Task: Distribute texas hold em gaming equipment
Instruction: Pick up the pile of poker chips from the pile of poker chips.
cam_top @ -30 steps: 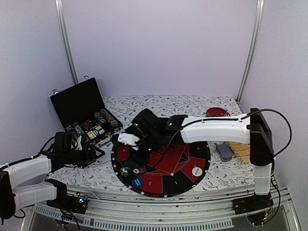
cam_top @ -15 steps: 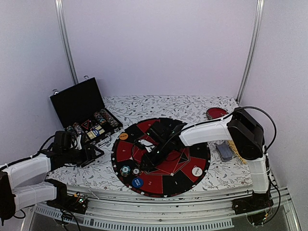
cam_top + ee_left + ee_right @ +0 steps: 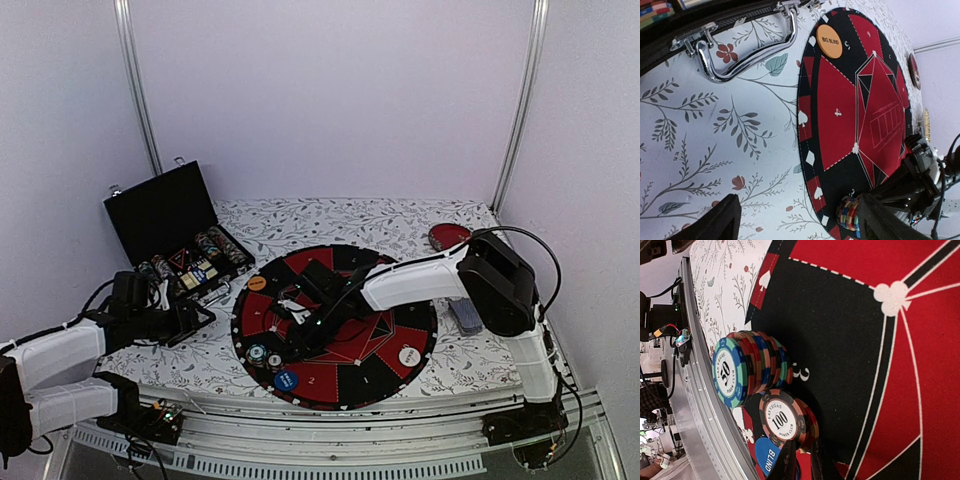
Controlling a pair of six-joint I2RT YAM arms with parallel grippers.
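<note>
Flowery surface [image 3: 450,375] holds a round mat [image 3: 370,378]. Right claw [image 3: 804,449] is nearly pressed together beside the chips [image 3: 782,419]. Left claw [image 3: 797,212] is spread wide.

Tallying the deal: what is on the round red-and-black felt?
Orange disc, blue disc, white disc and two chip stacks; the right arm hides part of the felt.

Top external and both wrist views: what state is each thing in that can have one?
Chip case: open, lid upright.
Left gripper: open, empty.
Right gripper: jaws almost together, nothing seen between them.
50 chip stack: standing on the round mat.
100 chip stack: shorter, standing beside it.
Orange disc: flat, face up.
</note>
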